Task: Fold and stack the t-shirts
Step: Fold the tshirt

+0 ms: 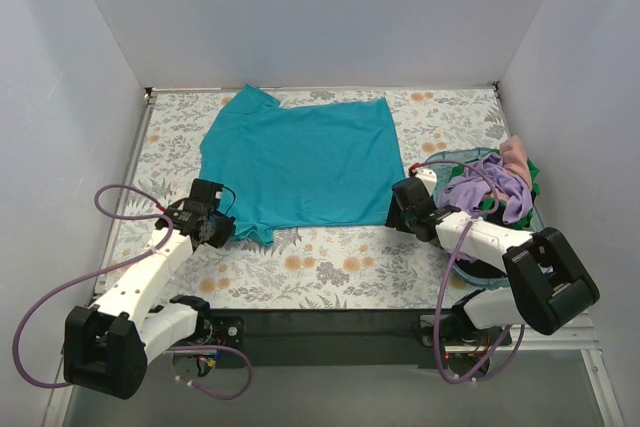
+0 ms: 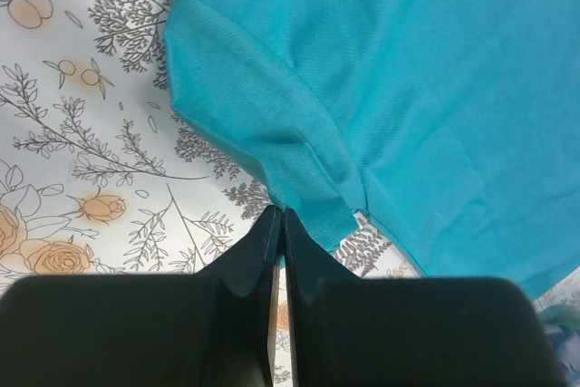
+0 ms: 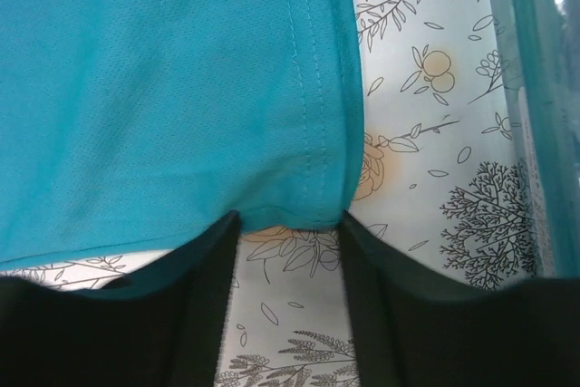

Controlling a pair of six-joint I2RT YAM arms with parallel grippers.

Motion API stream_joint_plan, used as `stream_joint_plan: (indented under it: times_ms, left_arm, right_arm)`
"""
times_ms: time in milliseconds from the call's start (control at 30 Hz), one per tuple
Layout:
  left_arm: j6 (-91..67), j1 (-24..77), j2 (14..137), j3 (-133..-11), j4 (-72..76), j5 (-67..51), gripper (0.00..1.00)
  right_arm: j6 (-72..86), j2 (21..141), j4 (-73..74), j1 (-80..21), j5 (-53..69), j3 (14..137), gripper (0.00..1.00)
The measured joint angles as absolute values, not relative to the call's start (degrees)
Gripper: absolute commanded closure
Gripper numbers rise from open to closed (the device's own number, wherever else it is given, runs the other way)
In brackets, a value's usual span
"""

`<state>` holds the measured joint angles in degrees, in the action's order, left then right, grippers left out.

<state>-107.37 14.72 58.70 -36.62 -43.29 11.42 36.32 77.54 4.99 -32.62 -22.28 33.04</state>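
A teal t-shirt (image 1: 300, 162) lies spread flat on the floral table, one sleeve at the far left and one at the near left. My left gripper (image 1: 228, 230) is at the near-left sleeve (image 2: 263, 115); in the left wrist view the gripper (image 2: 281, 215) is shut, its tips pinching the sleeve's edge. My right gripper (image 1: 395, 209) is at the shirt's near-right hem corner. In the right wrist view that gripper (image 3: 288, 224) is open, and the hem corner (image 3: 308, 188) lies between its fingertips, low over the table.
A teal basket (image 1: 530, 222) with purple, pink and green clothes (image 1: 495, 185) stands at the right, close beside my right arm; its wall shows in the right wrist view (image 3: 535, 88). White walls enclose the table on three sides.
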Motion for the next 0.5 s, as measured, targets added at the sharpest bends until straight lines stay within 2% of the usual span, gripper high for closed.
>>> stream_joint_plan:
  times_ms: [33, 67, 167, 333, 367, 500]
  left_arm:
    - [-107.28, 14.72, 58.72, -36.93, -43.29, 11.42, 1.00]
    - [-107.13, 14.72, 58.72, -37.30, -43.24, 11.42, 1.00]
    - [-106.72, 14.72, 58.74, -38.46, -42.68, 11.38, 1.00]
    - [-106.04, 14.72, 60.12, -41.36, -41.47, 11.31, 1.00]
    - [-105.86, 14.72, 60.55, -42.15, -41.36, 11.33, 1.00]
    - [-105.36, 14.72, 62.15, -45.23, -40.25, 11.38, 1.00]
  right_arm:
    - [36.34, 77.73, 4.75, -32.60, -22.37, 33.04, 0.55]
    - [36.25, 78.00, 4.51, -32.58, -22.41, 33.04, 0.65]
    - [35.68, 78.30, 4.08, -32.58, -22.57, 33.08, 0.75]
    - [34.61, 78.74, 4.10, -32.58, -22.48, 34.28, 0.84]
    - [34.28, 78.74, 4.10, -32.58, -22.39, 34.79, 0.89]
    - [32.73, 78.74, 4.08, -32.49, -22.35, 37.56, 0.91]
